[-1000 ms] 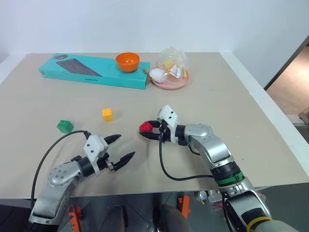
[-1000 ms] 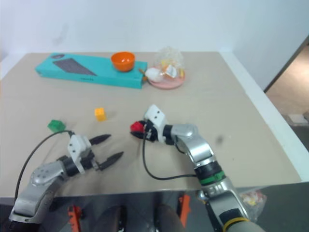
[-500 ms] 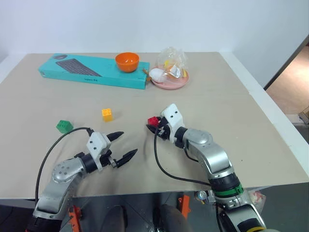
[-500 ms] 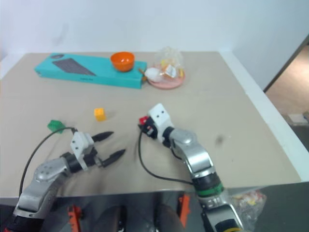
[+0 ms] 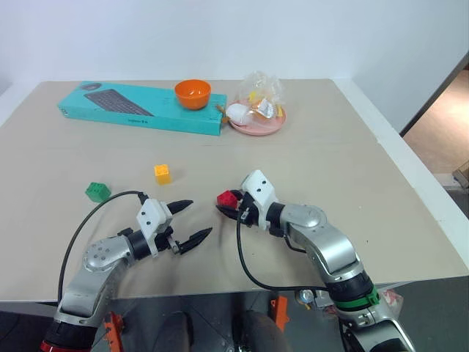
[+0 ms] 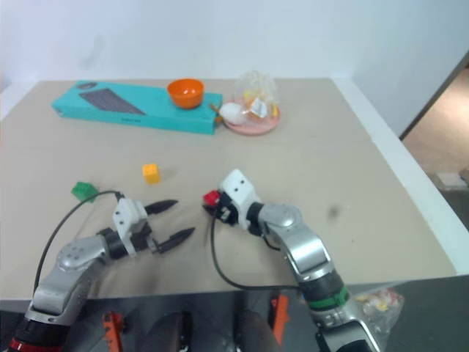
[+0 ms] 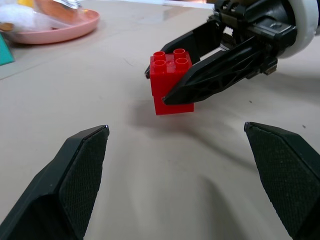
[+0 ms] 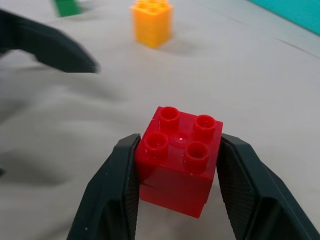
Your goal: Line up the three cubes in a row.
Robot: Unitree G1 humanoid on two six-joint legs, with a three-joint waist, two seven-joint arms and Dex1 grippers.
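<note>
Head view: beige matte table (image 5: pixel 352 147). Right hand (image 5: pixel 229 205) clamps glossy red cube (image 5: pixel 226 198); yellow cube (image 5: pixel 163 174) beyond it, green cube (image 5: pixel 97 192) beyond left hand (image 5: pixel 192 221), fingers wide, empty.
Left wrist view: red cube four-studded, raised, shadow beneath.
Right wrist view: textured black fingers (image 8: pixel 120 190) flank red cube.

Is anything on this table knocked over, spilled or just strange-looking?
Nothing looks spilled or broken. The cubes are scattered, not in a row: the green cube and yellow cube sit apart on the table, and the right gripper holds the red cube.
</note>
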